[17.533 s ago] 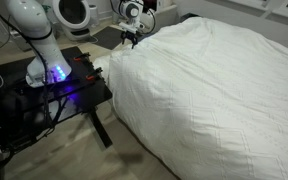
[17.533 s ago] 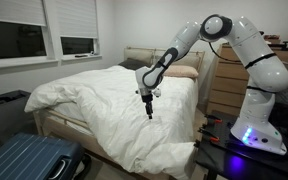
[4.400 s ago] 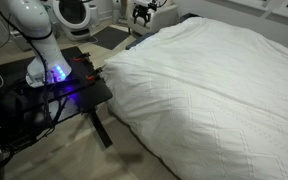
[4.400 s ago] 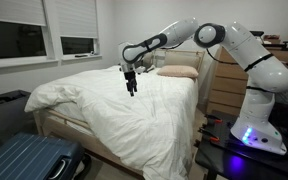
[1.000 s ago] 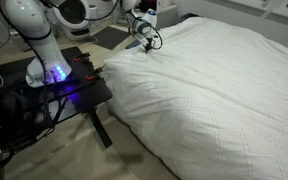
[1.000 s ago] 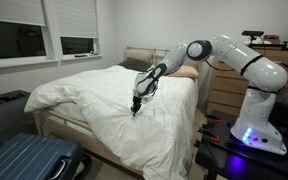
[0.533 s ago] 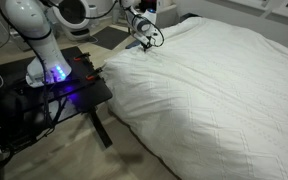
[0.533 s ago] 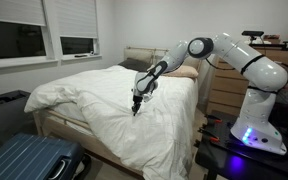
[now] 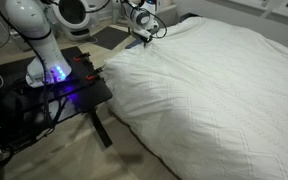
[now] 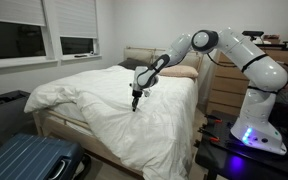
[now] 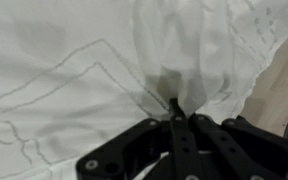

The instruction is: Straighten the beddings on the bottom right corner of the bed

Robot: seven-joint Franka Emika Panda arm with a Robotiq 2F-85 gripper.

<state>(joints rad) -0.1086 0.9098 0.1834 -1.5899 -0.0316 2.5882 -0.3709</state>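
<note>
— What do we see on the bed (image 10: 132,53)?
— We see the white beddings (image 10: 104,100) spread all over it. They are soft and wrinkly, and they hang down over the near corner. A tan pillow (image 10: 187,72) lies at the head end.
— And what do we see on the floor (image 9: 64,158)?
— A blue suitcase (image 10: 29,158) sits near the bed. A black stand (image 9: 64,92) is just beside the bed's corner.

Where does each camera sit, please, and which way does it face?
An exterior view: beside the stand, facing across the bedding; arm and claw show.
An exterior view: beyond the foot end, facing the pillow; whole arm shows.
Wrist view: above the claw, looking down at pinched bedding.
Shared: all show the claw shut on bedding.
</note>
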